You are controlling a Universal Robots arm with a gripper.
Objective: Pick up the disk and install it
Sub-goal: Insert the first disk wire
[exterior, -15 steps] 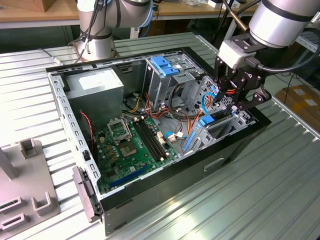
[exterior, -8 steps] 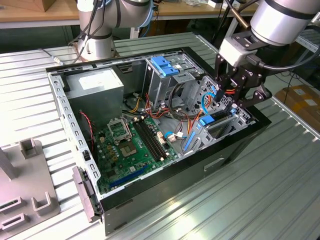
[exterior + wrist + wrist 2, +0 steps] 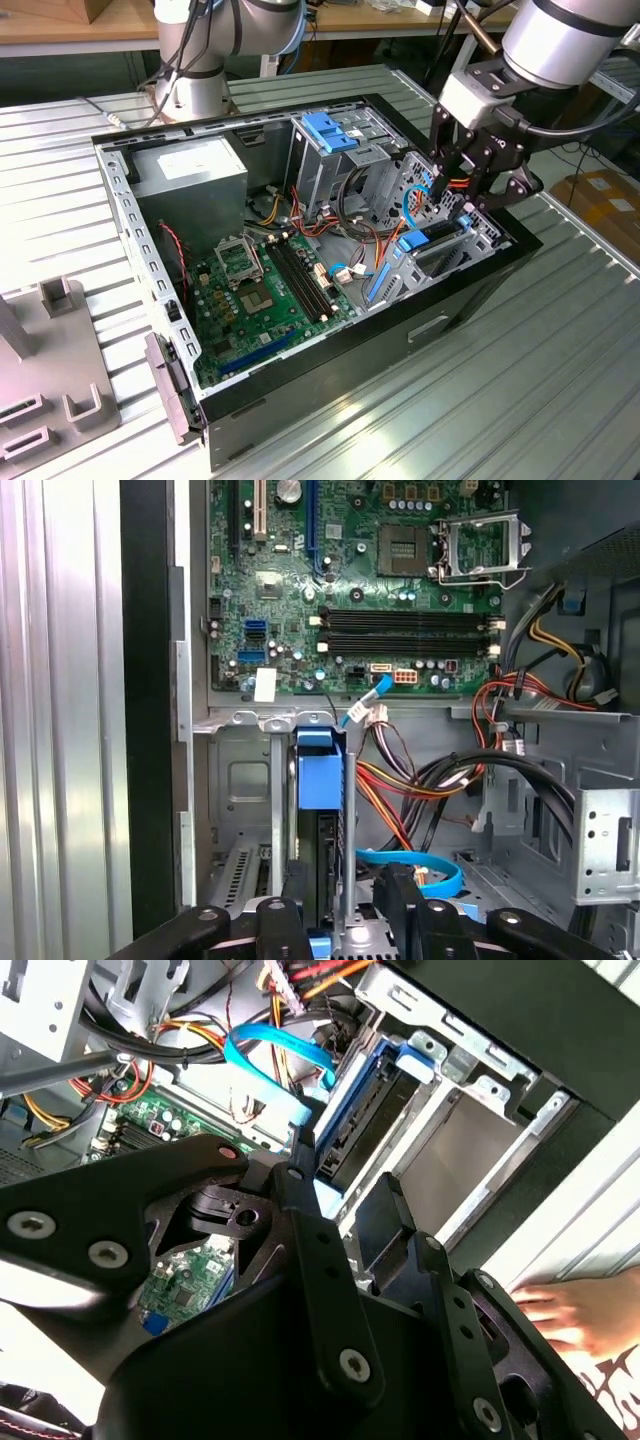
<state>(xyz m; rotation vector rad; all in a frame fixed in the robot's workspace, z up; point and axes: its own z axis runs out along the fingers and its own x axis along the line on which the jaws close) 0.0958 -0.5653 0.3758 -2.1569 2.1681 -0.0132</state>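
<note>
At the exterior view's right the gripper (image 3: 460,205) straddles the disk (image 3: 320,780) with spread fingers (image 3: 283,920) — it stands edge-on in its bay (image 3: 240,780), long axis running away from them.

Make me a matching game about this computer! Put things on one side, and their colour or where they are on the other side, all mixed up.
Things:
1. motherboard
2. disk
3. power supply box
4. person's hand

Clues:
A. grey, in a corner of the case
B. outside the case
C. green
D. standing on edge right at the gripper

Pairs: 1-C, 2-D, 3-A, 4-B
</note>
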